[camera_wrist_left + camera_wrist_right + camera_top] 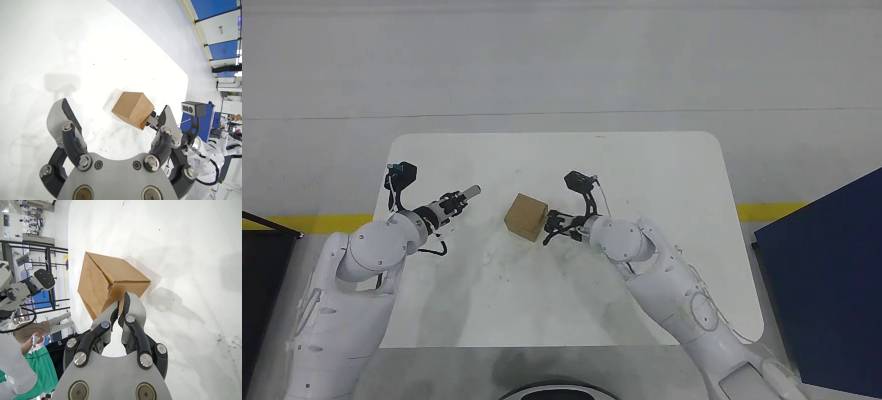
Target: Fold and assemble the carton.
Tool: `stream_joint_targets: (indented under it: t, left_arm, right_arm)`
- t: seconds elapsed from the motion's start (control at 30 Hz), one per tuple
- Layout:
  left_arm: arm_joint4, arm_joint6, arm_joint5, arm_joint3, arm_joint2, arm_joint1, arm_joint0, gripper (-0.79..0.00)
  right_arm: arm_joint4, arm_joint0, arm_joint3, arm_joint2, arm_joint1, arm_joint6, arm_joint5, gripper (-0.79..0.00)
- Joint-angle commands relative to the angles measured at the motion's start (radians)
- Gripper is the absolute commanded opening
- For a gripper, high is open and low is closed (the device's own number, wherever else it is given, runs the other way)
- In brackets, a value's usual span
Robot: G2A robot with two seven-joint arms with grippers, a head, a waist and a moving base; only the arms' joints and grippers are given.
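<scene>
**Carton** [526,216]: brown cardboard, folded into a closed cube. It sits near the middle of the white table [662,170], turned corner-on to the table's sides. Whether its base rests flat cannot be told.

**Right gripper** [550,228]: at the carton's side nearest the robot's right. Its fingers are nearly closed, with their tips against the carton's side face.

**Left gripper** [472,190]: on the carton's opposite side, near but apart from it. It points at the carton, jaws spread wide and holding nothing.

**Edges and room:** bare tabletop surrounds the carton on every side, and it lies well apart from all table edges. The widest open stretch is towards the right edge.

**Left wrist view:** the carton [132,111] stands ahead of the left gripper [115,103], showing two smooth closed faces. The right gripper [154,121] is against the flap side at its far lower corner.

**Right wrist view:** the right gripper [122,299] meets the carton [98,283] below a creased, slightly torn seam. Dark specks [225,339] mark the table nearby.
</scene>
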Motion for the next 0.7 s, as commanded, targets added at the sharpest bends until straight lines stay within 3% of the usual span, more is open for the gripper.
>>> stream_joint_targets:
  t: [0.0, 0.23, 0.27, 0.3, 0.33, 0.4, 0.43, 0.67]
  left_arm:
    - [0.0, 0.0, 0.0, 0.0, 0.0, 0.0, 0.0, 0.0]
    - [0.0, 0.0, 0.0, 0.0, 0.0, 0.0, 0.0, 0.0]
    - [0.0, 0.0, 0.0, 0.0, 0.0, 0.0, 0.0, 0.0]
    - [0.0, 0.0, 0.0, 0.0, 0.0, 0.0, 0.0, 0.0]
    - [0.0, 0.0, 0.0, 0.0, 0.0, 0.0, 0.0, 0.0]
    - [0.0, 0.0, 0.0, 0.0, 0.0, 0.0, 0.0, 0.0]
    - [0.0, 0.0, 0.0, 0.0, 0.0, 0.0, 0.0, 0.0]
    - [0.0, 0.0, 0.0, 0.0, 0.0, 0.0, 0.0, -0.001]
  right_arm:
    - [0.021, -0.043, -0.057, 0.041, 0.007, -0.033, -0.013, -0.785]
    - [0.046, -0.245, -0.302, 0.205, 0.035, -0.219, -0.083, -0.785]
    - [0.065, -0.265, -0.319, 0.223, 0.036, -0.239, -0.095, -0.693]
    - [0.082, -0.282, -0.334, 0.235, 0.037, -0.254, -0.106, -0.44]
    - [0.093, -0.292, -0.342, 0.241, 0.037, -0.261, -0.11, 0.0]
    - [0.093, -0.292, -0.342, 0.241, 0.037, -0.261, -0.11, 0.0]
    - [0.094, -0.295, -0.344, 0.242, 0.037, -0.262, -0.111, -0.736]
    - [0.093, -0.292, -0.342, 0.241, 0.037, -0.261, -0.11, -0.301]
